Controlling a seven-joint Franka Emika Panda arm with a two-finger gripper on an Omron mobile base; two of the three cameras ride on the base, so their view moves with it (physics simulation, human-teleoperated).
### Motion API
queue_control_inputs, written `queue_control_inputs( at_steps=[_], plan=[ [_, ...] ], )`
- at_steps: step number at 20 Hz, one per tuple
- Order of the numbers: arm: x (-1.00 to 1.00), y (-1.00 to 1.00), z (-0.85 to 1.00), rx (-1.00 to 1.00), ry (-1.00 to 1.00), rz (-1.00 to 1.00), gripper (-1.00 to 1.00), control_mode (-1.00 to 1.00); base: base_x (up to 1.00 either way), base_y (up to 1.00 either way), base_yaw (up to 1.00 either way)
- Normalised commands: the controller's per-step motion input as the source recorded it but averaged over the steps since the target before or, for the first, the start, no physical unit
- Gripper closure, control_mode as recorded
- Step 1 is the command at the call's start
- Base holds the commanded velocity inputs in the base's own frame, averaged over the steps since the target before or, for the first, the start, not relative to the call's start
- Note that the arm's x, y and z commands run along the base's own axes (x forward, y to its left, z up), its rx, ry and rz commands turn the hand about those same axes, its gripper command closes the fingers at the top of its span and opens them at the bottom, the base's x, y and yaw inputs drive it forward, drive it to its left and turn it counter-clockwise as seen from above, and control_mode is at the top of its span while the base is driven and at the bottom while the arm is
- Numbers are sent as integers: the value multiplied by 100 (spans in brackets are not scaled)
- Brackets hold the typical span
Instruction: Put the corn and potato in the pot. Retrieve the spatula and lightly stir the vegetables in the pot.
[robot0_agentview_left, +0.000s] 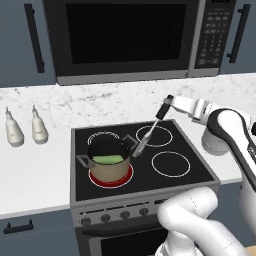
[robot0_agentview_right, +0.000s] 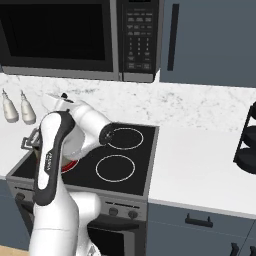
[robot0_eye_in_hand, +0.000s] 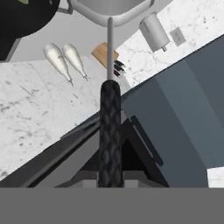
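The tan pot (robot0_agentview_left: 109, 169) stands on the stove's front-left burner, which glows red. Inside it lies the green corn (robot0_agentview_left: 108, 159). The potato is hidden. My gripper (robot0_agentview_left: 167, 103) hangs above the back-right burner, shut on the dark top of the spatula (robot0_agentview_left: 149, 131). The utensil slants down to the left, and its grey head reaches the pot's right rim. In the hand view the spatula (robot0_eye_in_hand: 109, 127) runs straight up from my gripper (robot0_eye_in_hand: 109, 175) to its grey head at the top edge, with the pot's dark inside (robot0_eye_in_hand: 22, 19) at the upper left. In the right base view my arm covers most of the pot (robot0_agentview_right: 28, 142).
Two white bottles (robot0_agentview_left: 25, 130) stand on the counter left of the black stove (robot0_agentview_left: 192, 172). A grey canister (robot0_agentview_left: 214, 143) sits farther left, past the bottles. The microwave (robot0_agentview_left: 125, 37) hangs above. A black rack (robot0_agentview_right: 247, 142) stands at the far right.
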Motion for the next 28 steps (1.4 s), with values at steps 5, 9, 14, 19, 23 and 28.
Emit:
queue_control_inputs(
  at_steps=[5,9,14,19,23,28],
  plan=[
    [16,31,-11,-12,-2,0,100,-100,0,0,0],
    [18,36,-21,-9,-1,0,100,-100,0,0,0],
    [17,24,-16,-8,-2,0,100,-100,0,0,0],
    [19,13,-23,-11,-7,0,100,-100,0,0,0],
    [16,4,-19,-11,-13,-2,100,-100,0,0,0],
    [29,8,-24,-11,-8,-4,100,-100,0,0,0]
  ],
)
